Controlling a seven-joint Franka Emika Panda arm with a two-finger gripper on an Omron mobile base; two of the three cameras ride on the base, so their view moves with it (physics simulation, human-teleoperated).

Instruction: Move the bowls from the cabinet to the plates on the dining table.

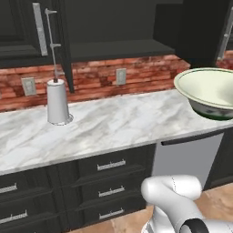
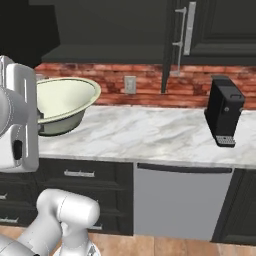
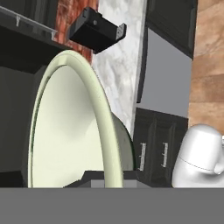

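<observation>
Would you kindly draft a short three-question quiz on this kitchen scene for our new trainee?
1. True or false: the cream bowl rests flat on the marble counter.
2. What stands on the counter at the left of the left base view? A) paper towel roll B) kettle C) toaster
3. Fill in: the gripper is shut on the bowl's ____.

Key:
1. False; it is held tilted above the counter.
2. A, the paper towel roll.
3. Rim.
</observation>
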